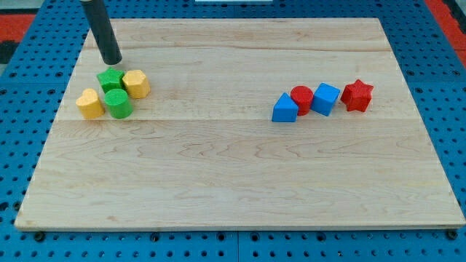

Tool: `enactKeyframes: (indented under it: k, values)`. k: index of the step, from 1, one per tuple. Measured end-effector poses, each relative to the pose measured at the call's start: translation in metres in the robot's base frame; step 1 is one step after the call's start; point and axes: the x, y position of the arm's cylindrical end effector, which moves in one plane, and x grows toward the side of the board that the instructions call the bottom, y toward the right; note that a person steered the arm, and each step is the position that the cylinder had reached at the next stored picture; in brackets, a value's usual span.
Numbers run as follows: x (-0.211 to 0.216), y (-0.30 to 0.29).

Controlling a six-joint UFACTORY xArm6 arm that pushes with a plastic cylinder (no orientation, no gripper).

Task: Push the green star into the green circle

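Our tip (113, 62) rests on the wooden surface (240, 175) in the upper left of the frame, just above the green star (110, 78); whether they touch, we cannot tell. We carry no gripper, only the rod, cut off by the top edge. The green star touches the green circle (118, 103) below it and the yellow hexagon (136, 84) on its right. A yellow heart (89, 103) sits left of the circle. At right, apart, a blue triangle (285, 108), red circle (301, 96), blue cube (325, 99) and red star (357, 94) form a row.
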Motion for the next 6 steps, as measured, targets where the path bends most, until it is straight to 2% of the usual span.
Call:
enactKeyframes:
  k: [2, 6]
  values:
    - [0.037, 0.004]
    - [0.05, 0.0]
